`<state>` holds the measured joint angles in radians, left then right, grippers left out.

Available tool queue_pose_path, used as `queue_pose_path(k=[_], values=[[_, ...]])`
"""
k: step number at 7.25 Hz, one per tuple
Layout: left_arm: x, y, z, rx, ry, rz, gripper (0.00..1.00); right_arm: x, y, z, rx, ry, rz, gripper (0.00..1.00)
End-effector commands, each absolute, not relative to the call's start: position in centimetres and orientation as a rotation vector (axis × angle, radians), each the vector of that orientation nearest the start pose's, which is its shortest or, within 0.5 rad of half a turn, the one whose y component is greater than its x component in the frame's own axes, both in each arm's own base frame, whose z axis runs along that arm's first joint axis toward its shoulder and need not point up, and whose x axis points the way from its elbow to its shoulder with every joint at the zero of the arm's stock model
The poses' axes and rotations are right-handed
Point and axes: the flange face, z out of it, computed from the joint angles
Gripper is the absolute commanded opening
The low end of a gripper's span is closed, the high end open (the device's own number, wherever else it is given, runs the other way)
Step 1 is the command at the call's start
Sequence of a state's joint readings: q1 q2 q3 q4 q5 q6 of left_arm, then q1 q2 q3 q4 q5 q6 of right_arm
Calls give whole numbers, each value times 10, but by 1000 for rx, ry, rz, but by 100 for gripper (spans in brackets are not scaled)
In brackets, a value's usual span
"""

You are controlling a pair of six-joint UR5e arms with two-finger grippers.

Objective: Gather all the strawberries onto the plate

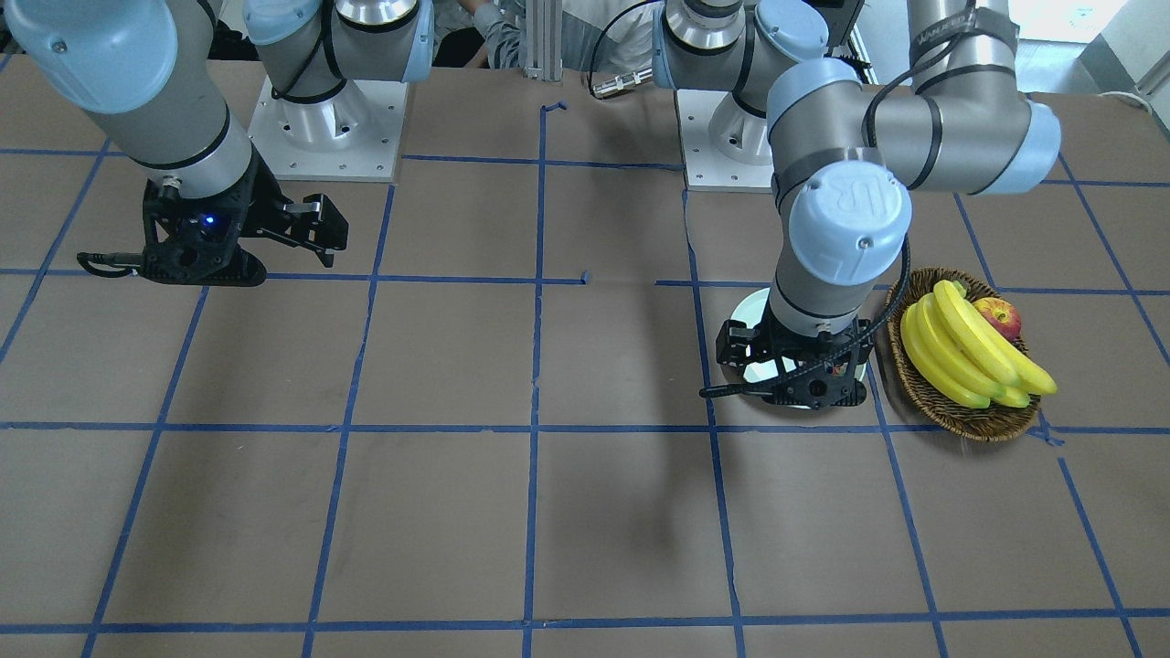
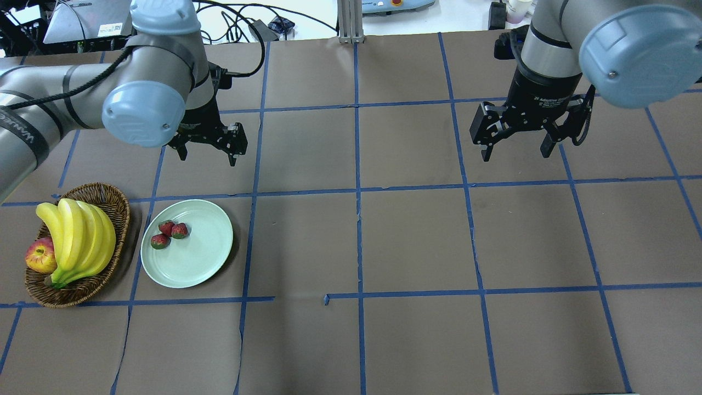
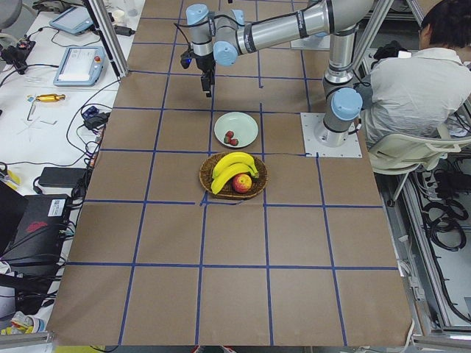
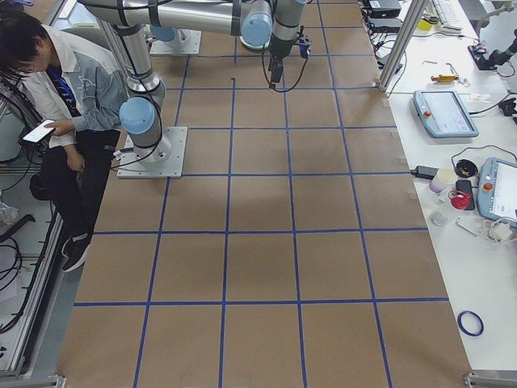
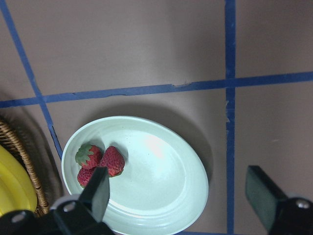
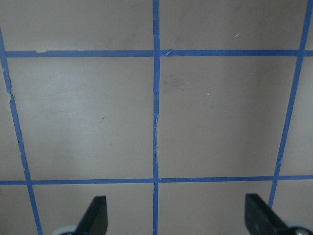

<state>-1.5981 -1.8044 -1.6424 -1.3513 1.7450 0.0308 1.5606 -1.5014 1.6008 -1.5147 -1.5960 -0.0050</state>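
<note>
Three red strawberries (image 2: 166,226) with green caps lie together on the left part of the pale mint-green plate (image 2: 200,260). In the left wrist view the strawberries (image 5: 112,160) sit on the plate (image 5: 156,176) below the camera. My left gripper (image 2: 208,157) is open and empty, raised above the table by the plate's far side. In the front view the left gripper (image 1: 793,367) hides most of the plate (image 1: 751,306). My right gripper (image 2: 515,156) is open and empty, far to the right over bare table, as the right wrist view (image 6: 176,215) shows.
A brown wicker basket (image 2: 119,204) with bananas (image 2: 77,236) and a red-yellow apple (image 2: 39,255) stands just left of the plate. Brown paper with blue tape lines covers the table. A seated person (image 3: 412,81) is beside the robot's base.
</note>
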Motion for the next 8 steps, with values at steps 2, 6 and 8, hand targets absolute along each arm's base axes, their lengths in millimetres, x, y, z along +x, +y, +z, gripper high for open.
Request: queue_pose_path(k=[2,6,8], values=[[-136,-521,447,142,3009,91,100,170,-503,480,-79,3169,103,100],[-150,-472,489,9,3038,78,100,170,-504,470,-62,3163,131,100],[-158,-455,490,146,3040,204,100,169,-504,467,-74,3161,144,100]])
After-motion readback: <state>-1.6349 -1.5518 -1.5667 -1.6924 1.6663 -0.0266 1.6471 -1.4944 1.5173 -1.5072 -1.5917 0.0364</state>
